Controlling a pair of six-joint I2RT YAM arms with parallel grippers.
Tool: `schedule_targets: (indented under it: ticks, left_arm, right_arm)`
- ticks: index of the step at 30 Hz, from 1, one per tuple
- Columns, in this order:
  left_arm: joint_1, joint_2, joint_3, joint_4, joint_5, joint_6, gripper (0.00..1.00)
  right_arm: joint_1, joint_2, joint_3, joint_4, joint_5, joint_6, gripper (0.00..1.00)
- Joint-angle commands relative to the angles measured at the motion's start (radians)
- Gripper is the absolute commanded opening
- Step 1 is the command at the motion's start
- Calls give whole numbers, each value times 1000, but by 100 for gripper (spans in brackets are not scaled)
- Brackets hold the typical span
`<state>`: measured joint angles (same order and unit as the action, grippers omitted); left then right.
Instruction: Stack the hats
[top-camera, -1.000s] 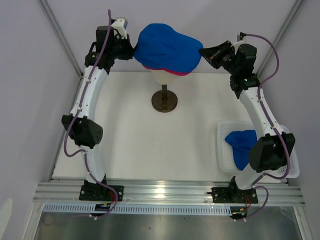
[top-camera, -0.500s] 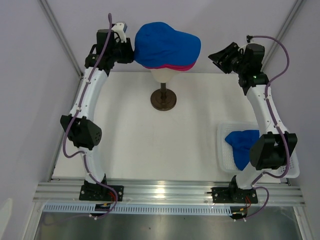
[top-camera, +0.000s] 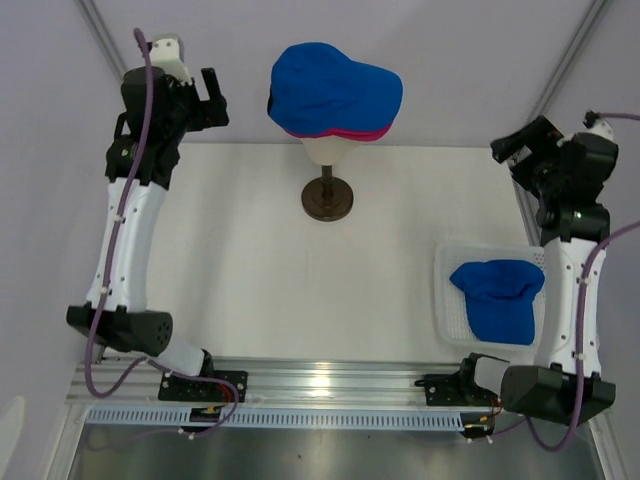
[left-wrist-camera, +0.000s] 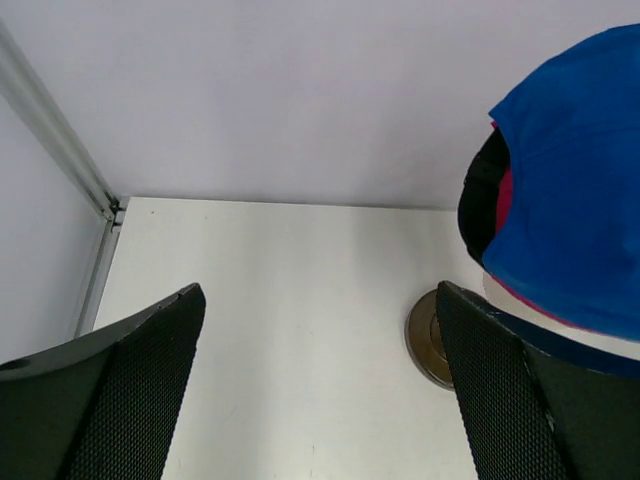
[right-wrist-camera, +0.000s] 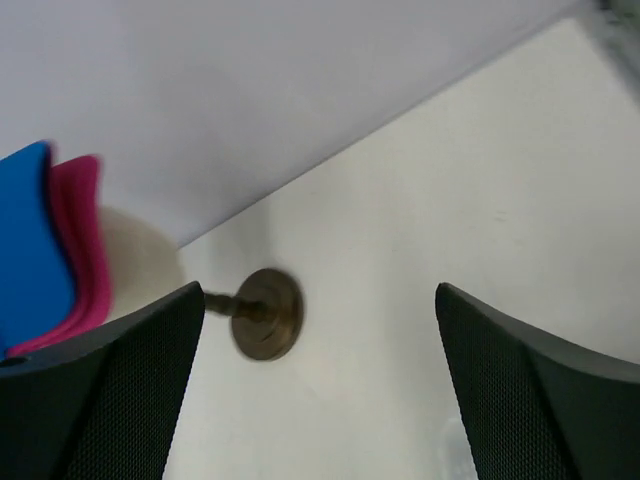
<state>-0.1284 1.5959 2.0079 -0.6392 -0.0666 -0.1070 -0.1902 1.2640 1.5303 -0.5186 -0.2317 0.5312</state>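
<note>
blue cap, pink cap, white basket

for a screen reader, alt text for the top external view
A royal blue fabric cap sits over a magenta-pink cap on a cream mannequin head; left end effector and right end effector hang open beside it.

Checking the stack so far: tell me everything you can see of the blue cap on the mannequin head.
The blue cap is soft royal-blue fabric with a domed crown, its brim pointing toward the right arm's side, its back opening toward the left. It sits over a pink cap, whose edge shows beneath, on the cream head. Nothing else touches it.
</note>
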Motion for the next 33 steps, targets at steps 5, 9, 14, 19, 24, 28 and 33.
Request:
schedule_targets:
  ticks: [5, 9, 14, 19, 24, 28, 33]
  left_arm:
    - [9, -327, -355, 156, 30, -100, 100]
    - [-33, -477, -573, 278, 77, -155, 99]
    - [-51, -568, -704, 271, 81, -192, 100]
    - [-54, -593, -745, 187, 86, -171, 100]
    - [-54, -631, -793, 181, 152, -161, 99]
    - [-54, -645, -828, 191, 180, -152, 99]
    - [-54, -654, -865, 213, 203, -154, 100]
  right_arm:
    - [-289, -263, -428, -210, 146, 85, 100]
    - [-313, -370, -614, -179, 100, 147, 100]
    - [-298, -335, -806, -106, 35, 179, 93]
    - [-266, -348, -871, -96, 132, 202, 91]
    - [-252, -361, -891, -116, 215, 191, 92]
    - [-244, -302, -903, -80, 223, 187, 88]
    - [-210, -244, -900, -64, 311, 176, 82]
